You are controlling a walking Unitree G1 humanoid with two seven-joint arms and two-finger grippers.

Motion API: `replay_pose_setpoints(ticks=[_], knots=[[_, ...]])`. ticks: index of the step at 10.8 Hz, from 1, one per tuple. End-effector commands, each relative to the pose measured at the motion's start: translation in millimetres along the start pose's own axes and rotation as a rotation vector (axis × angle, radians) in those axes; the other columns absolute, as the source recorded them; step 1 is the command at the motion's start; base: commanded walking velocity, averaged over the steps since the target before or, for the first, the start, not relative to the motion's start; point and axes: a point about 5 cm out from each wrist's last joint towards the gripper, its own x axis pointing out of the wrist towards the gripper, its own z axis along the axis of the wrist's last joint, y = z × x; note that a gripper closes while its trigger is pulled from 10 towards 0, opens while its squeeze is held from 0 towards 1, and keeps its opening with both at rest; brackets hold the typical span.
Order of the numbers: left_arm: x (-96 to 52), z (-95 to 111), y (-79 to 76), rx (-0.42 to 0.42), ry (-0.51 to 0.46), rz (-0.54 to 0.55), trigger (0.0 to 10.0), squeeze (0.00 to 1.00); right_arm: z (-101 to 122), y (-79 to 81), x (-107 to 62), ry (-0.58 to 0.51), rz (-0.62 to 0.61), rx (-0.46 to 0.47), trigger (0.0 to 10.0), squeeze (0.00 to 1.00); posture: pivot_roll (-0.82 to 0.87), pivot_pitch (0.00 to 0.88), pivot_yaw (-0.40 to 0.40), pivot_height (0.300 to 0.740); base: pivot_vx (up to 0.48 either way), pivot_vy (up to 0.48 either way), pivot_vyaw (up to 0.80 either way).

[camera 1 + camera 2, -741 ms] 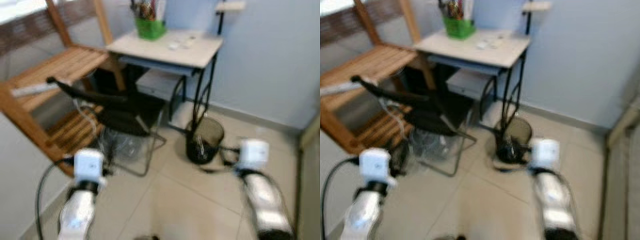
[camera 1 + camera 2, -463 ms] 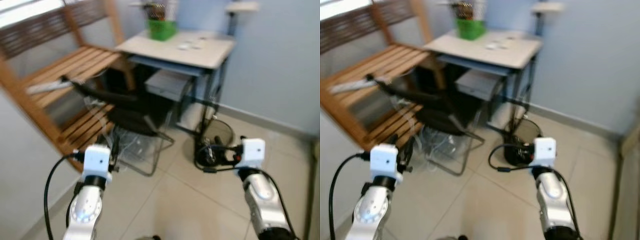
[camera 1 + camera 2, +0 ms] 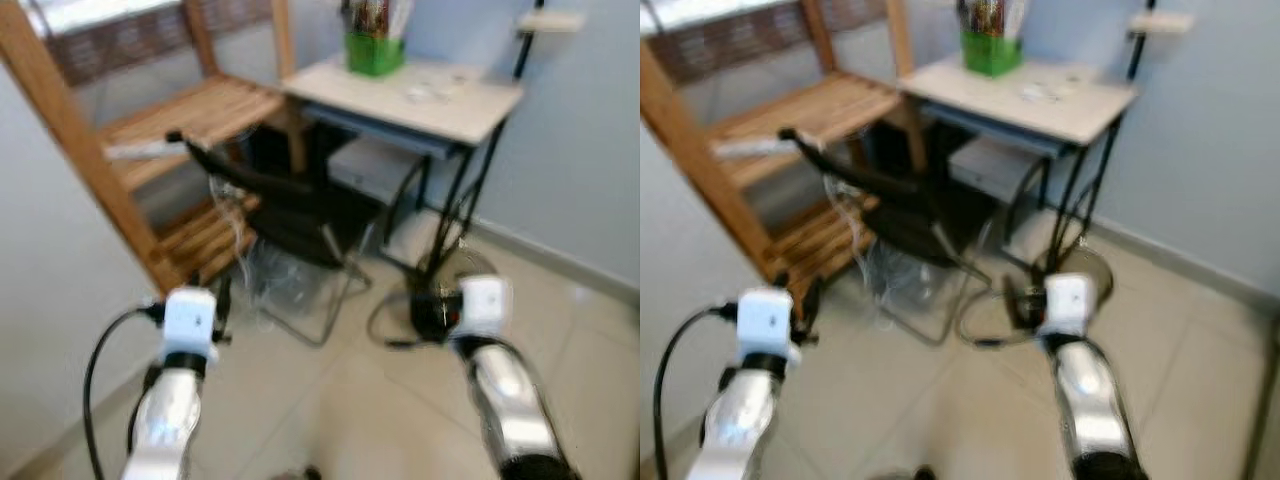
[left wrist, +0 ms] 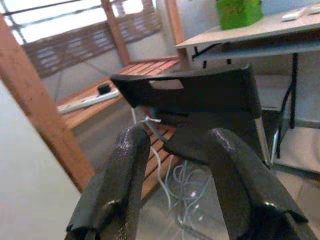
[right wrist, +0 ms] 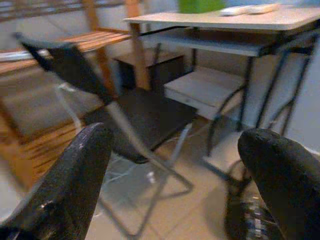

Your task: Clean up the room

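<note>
A tiled floor (image 3: 330,400) fills the lower half of the head views, which are blurred. In the upper left stands a wooden slatted shelf unit (image 3: 180,120) with a white power strip (image 4: 82,101) lying on one shelf. At the upper centre is a pale surface (image 3: 420,90) on black metal legs, carrying a green container (image 3: 375,52) and a few small white items too blurred to identify. In front of it sits a black folding chair (image 3: 290,205), with loose white cables (image 4: 185,187) on the floor beneath it. A dark round wastebasket (image 3: 450,290) stands by the surface's legs, right of centre. The left tool (image 4: 172,165), low left, has its fingers slightly apart, holding nothing. The right tool (image 5: 175,165), low right near the wastebasket, is spread wide and empty.
</note>
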Motion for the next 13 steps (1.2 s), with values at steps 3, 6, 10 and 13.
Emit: replay_pose_setpoints(ticks=[3,6,10,13], knots=[[6.8,4,-1.7,-0.002,-0.005,-0.006,10.0,0.0,0,-3.6,1.5,0.011,-0.001,-0.009,10.0,0.0,-0.1,0.0,0.12,0.74,0.0,0.0,0.54],[9.8,4,-4.0,-0.016,0.0,-0.001,10.0,0.0,0,-3.5,1.7,0.01,0.0,-0.016,10.0,0.0,-0.11,0.0,0.126,0.74,0.0,0.0,0.53],[13.5,1,-8.9,-0.031,0.013,-0.014,10.0,0.0,-2,1.0,0.4,0.012,0.006,-0.016,10.0,0.0,-0.11,0.0,0.126,0.74,0.0,0.0,0.52],[13.5,-3,-10.4,-0.047,0.028,-0.008,10.0,0.0,0,1.2,5.3,0.018,0.018,-0.034,10.0,0.0,-0.1,0.0,0.116,0.74,0.0,0.0,0.52]])
